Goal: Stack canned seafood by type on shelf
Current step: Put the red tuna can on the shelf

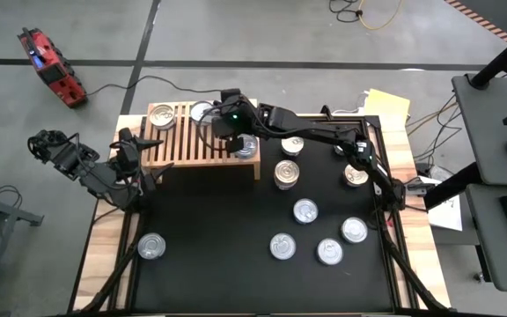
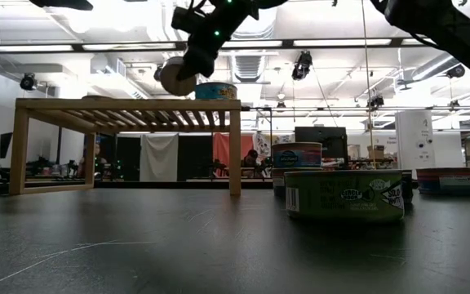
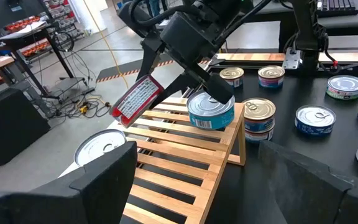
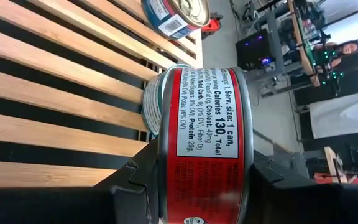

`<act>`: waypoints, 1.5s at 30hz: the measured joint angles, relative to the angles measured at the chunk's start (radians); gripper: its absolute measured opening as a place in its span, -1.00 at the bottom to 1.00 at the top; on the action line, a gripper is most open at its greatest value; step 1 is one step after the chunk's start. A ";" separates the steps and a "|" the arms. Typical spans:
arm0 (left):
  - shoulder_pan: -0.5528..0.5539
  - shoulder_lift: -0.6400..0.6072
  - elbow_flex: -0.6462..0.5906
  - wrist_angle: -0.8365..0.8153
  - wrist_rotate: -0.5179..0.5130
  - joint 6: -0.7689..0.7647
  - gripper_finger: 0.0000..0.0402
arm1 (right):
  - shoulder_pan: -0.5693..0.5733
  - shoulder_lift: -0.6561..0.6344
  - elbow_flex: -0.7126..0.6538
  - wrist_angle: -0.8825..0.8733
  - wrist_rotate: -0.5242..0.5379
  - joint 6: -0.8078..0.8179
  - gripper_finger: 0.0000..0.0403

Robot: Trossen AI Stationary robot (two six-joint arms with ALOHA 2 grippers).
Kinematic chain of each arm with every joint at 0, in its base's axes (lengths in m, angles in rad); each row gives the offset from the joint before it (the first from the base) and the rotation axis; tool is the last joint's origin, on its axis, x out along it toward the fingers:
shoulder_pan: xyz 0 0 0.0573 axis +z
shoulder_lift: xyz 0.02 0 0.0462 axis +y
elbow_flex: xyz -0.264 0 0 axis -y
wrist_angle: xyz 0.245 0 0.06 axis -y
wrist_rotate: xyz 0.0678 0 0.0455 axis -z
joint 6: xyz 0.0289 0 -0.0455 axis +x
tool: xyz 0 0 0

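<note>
High view first: your right gripper [image 1: 221,123] reaches across the table and hangs above the back part of the shelf [image 1: 176,148], the light-wood slatted rack standing at the table's far left. Its fingers are closed partway on a red-labelled can [image 3: 135,99], clamping it across its two flat ends. In the left wrist view you see that can held tilted, clear above the slats, with its nutrition label facing out; the right wrist view shows the same label [image 4: 207,143] filling the space between the two dark fingers, with a silver can [image 4: 151,102] just behind it on the shelf.

On the rack you have a blue-labelled can [image 3: 211,112] near the right-hand end, just beside the held can, and a gold-lidded can [image 1: 161,115] at the back left corner. A third lid [image 1: 202,111] sits at the back edge beneath the arm.

Your left gripper [image 1: 128,148] waits just off the shelf's left end, its fingers spread wide and holding nothing.

Down on the black mat [image 1: 218,255], more cans lie loose: one alone near the left front [image 1: 151,246], a cluster toward the right [image 1: 306,211], and a two-high stack [image 3: 259,116] just past the shelf's right leg. In the low view a green-labelled can [image 2: 345,195] stands closest.
</note>
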 joint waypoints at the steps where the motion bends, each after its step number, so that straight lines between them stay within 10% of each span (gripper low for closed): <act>1: 0.000 0.000 0.000 0.000 0.000 -0.001 0.59 | 0.003 0.000 0.000 -0.002 0.000 0.003 -0.37; 8: 0.000 0.000 0.000 0.000 0.000 -0.003 0.59 | 0.057 0.000 0.000 -0.014 -0.130 0.056 -0.37; 45: 0.000 0.002 -0.001 0.000 0.000 -0.019 0.59 | 0.086 0.068 -0.015 0.098 -0.123 0.093 -0.31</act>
